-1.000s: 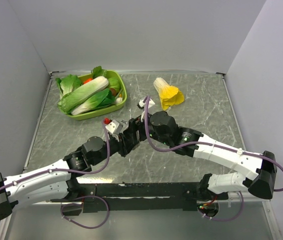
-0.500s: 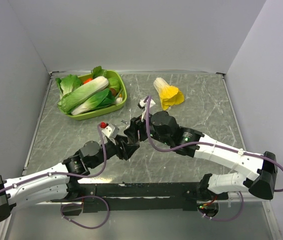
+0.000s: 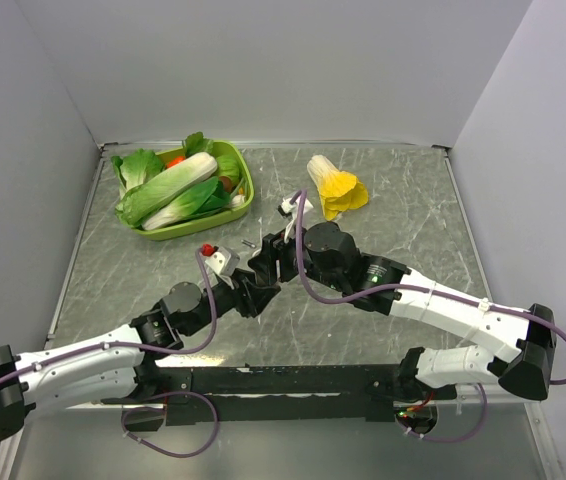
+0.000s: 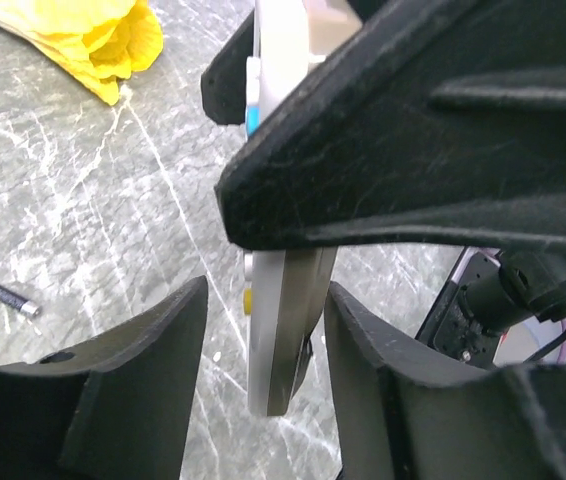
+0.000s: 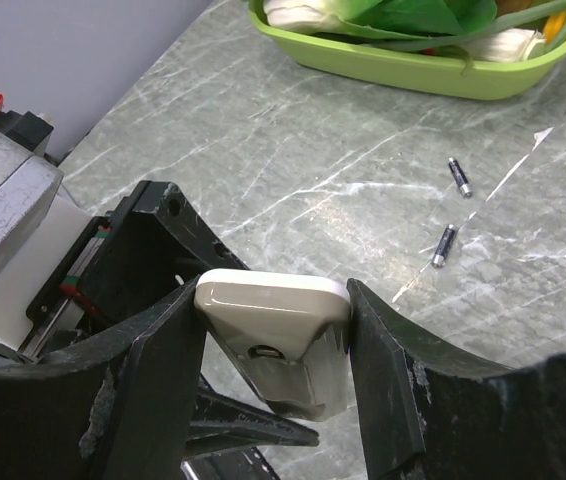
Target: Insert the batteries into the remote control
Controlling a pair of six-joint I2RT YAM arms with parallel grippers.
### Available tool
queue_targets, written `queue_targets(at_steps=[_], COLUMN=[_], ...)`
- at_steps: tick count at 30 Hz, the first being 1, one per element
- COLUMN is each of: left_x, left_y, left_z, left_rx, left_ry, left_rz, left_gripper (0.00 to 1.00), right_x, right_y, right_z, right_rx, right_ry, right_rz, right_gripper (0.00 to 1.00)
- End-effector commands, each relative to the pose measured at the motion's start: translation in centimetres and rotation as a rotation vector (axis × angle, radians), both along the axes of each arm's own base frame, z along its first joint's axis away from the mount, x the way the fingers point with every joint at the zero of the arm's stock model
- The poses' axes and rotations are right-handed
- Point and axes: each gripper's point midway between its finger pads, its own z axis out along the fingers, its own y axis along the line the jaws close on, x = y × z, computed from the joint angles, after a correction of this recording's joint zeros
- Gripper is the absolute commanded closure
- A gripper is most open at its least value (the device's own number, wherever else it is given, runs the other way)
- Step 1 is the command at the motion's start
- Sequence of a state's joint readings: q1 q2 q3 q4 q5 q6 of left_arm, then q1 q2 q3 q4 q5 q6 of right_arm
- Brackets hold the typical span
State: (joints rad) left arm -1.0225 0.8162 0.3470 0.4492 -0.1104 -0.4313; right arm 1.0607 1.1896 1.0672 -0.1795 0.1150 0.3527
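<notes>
in the left wrist view we see the remote control [image 4: 281, 340] only in parts: a black finger [image 4: 413, 150] crosses its middle and its top leaves the picture. from above it is too small and too covered for us to tell.

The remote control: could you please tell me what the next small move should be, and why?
Probably close the left gripper on the remote control so the right can let go. The right gripper clamps the remote, the left's jaws stand open around it, and both batteries lie loose on the table.
</notes>
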Motion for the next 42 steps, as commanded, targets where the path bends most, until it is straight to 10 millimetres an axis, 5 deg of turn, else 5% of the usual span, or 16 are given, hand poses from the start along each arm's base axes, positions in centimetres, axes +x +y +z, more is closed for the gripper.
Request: queue_targets(at_steps=[1,20,22,25,28,29,32,35,42], left_x=[0.3,0.3,0.3,0.3,0.2,0.3,0.2,0.1,-0.9], left_y=[-0.3,-0.4,-0.5,-0.6,-0.3,-0.2,0.4,0.8,0.6], left_z=[1.1,1.0,1.1,0.9,0.8,0.9,0.4,-0.3,-1.7], left_rx=[-0.054,-0.063,-0.066,-0.064,-0.077,-0.087,-0.118,-0.141,-0.171], left_ry=[-0.030,-0.031,-0.030,-0.025,-0.015,-0.010,0.025,0.071,0.165], left_rz=[0.010,0.007,0.005,0.002,0.008,0.019,0.042,0.054,0.022], left_gripper=[0.47,0.53,0.59,0.82,0.98,0.98,0.99,0.99,0.99], right_x=[0.0,-0.1,-0.1,-0.1,-0.2,-0.3,-0.4,-0.7,-4.7], right_y=[0.0,0.0,0.0,0.0,-0.3,-0.4,-1.4,-2.8,-4.2], right_z=[3.3,3.1,3.0,2.7,2.5,2.6,3.3,4.3,4.7], right_rx=[0.102,0.112,0.112,0.107,0.104,0.104,0.112,0.120,0.088], right_ry=[-0.037,-0.029,-0.027,-0.023,-0.024,-0.034,-0.091,-0.199,-0.617], right_rz=[-0.012,-0.017,-0.016,-0.018,-0.016,-0.012,-0.010,0.005,0.295], right_gripper=[1.00,1.00,1.00,0.99,0.77,0.58,0.31,0.15,0.06])
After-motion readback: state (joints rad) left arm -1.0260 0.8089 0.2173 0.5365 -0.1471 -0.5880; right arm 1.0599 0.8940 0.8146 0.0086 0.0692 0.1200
